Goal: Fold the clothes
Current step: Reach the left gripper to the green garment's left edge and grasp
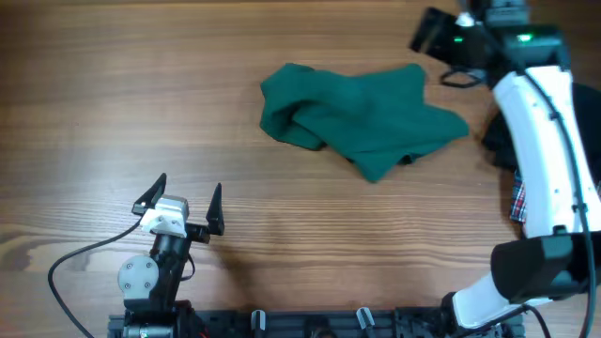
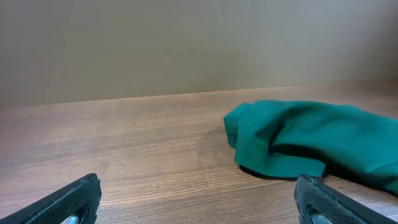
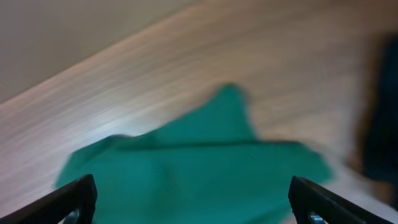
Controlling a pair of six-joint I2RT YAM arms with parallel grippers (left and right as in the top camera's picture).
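We see the green shirt (image 1: 362, 117) crumpled on the bench (image 1: 113, 94), well ahead of the left gripper (image 1: 190, 199) and near the right gripper (image 3: 193, 190), both with fingers apart and empty, and judge it soft, light and limp, best pinched at an outer corner.

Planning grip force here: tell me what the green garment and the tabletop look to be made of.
Green garment: soft matte cloth, possibly cotton knit; it lies in limp, rumpled folds with no sheen. Tabletop: wood or wood-look laminate, smooth satin finish; long grain streaks show, though real wood cannot be confirmed.
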